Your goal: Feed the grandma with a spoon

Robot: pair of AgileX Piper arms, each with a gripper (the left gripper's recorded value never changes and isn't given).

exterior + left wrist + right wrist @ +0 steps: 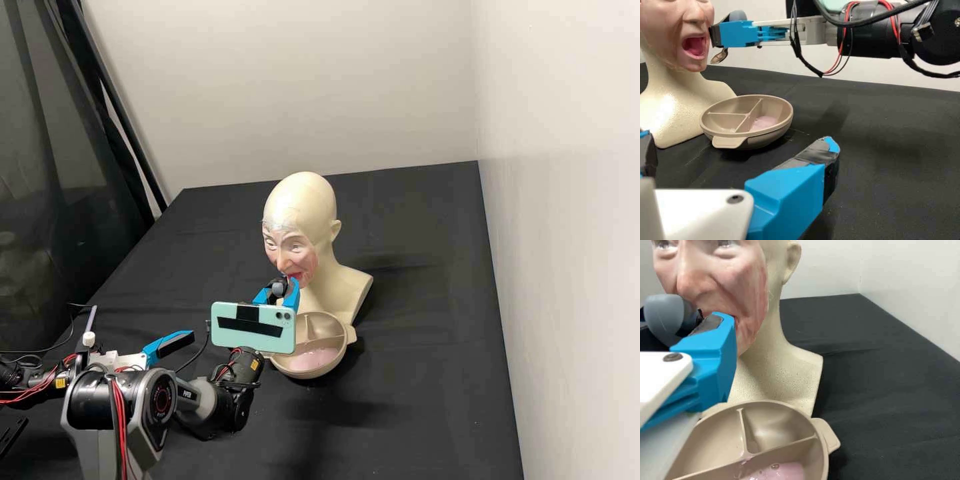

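1. The mannequin head (300, 227), an old woman's face with the mouth wide open, stood upright on its pale bust near the middle of the black tabletop (413, 267).
2. The right gripper (279, 292) hung level with the chin, just in front of the face. Its jaws were clamped on the thick grey handle of the spoon (720, 55).
3. In the left wrist view the spoon's small bowl sat tilted just below the blue fingertips, right beside the open mouth. Whether it touched the lips I could not tell.
4. A beige divided bowl (320, 368) with three compartments rested on the tabletop against the front of the bust, directly under the right gripper. A small tab handle stuck out from its rim.
5. Pale pink food (310, 360) lay in the largest compartment, the one away from the bust. The two smaller compartments looked bare.
6. A mint-green phone (253, 327) was strapped across the right arm's wrist, behind the gripper.
7. The left gripper (177, 341) sat low over the tabletop, well apart from the bowl and pointing towards it. Its jaws were apart and held nothing.
8. White walls (560, 200) closed off the far and right sides of the tabletop, and a dark panel (40, 200) stood at its left.
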